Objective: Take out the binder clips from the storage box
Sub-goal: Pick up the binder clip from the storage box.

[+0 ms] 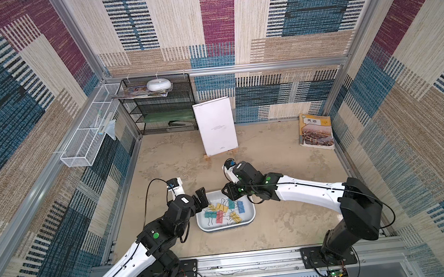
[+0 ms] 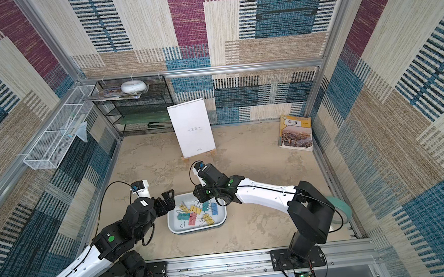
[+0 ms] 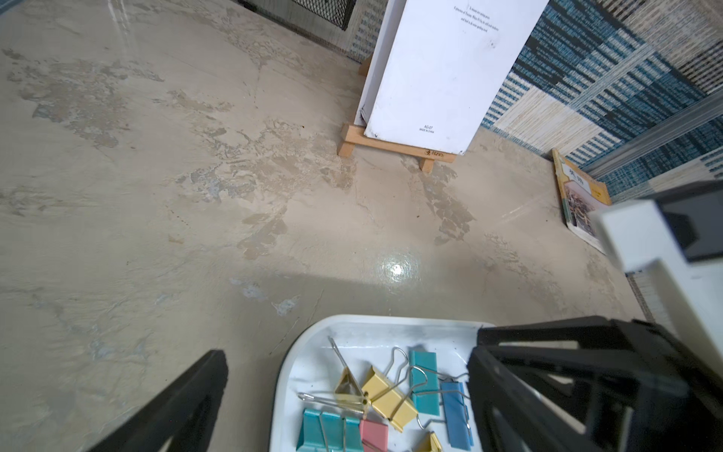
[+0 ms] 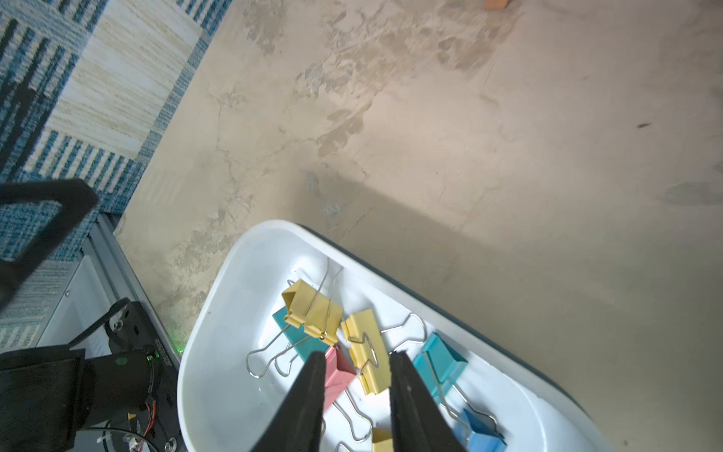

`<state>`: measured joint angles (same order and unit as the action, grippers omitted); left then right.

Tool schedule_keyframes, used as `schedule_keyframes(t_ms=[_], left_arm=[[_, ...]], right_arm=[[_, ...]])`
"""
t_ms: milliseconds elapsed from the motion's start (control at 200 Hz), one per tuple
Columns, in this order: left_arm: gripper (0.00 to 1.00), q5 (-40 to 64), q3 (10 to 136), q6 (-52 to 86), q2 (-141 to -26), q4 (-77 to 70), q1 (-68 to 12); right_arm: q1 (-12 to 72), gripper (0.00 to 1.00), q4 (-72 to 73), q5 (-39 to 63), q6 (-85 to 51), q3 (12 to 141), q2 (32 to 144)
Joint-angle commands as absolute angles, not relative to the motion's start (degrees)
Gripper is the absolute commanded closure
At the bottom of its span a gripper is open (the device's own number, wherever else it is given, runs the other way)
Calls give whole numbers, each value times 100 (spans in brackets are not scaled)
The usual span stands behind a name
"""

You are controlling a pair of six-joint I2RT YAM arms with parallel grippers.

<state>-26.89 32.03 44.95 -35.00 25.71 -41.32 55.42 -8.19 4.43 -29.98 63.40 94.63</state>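
Note:
The white storage box [image 1: 208, 225] [image 2: 179, 227] lies on the table between both arms, in both top views. Several binder clips [image 1: 224, 211] [image 2: 196, 213] in yellow, teal, blue and pink lie inside it. My left gripper [image 1: 202, 199] [image 3: 350, 352] hovers open over the box's left end, holding nothing. My right gripper [image 1: 230, 196] [image 4: 358, 356] hovers above the box. Its jaws stand narrow above the clips, with nothing between them.
A white board on a wooden easel [image 1: 216, 126] stands behind the box. A textbook [image 1: 316, 131] lies at the back right. A black mesh rack [image 1: 159, 106] and a white wire basket [image 1: 87, 138] sit at the back left.

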Motion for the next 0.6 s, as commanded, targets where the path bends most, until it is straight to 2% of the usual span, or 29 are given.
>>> schedule_keyframes(t_ms=[0, 596], left_arm=[[1, -2965, 3140, 4561, -3296, 2671, -4149], [1, -3085, 3155, 4565, -3199, 2760, -4196]], right_arm=[[5572, 64, -541, 726, -3008, 6277, 9591], [5625, 68, -231, 1246, -2786, 6084, 10149]])
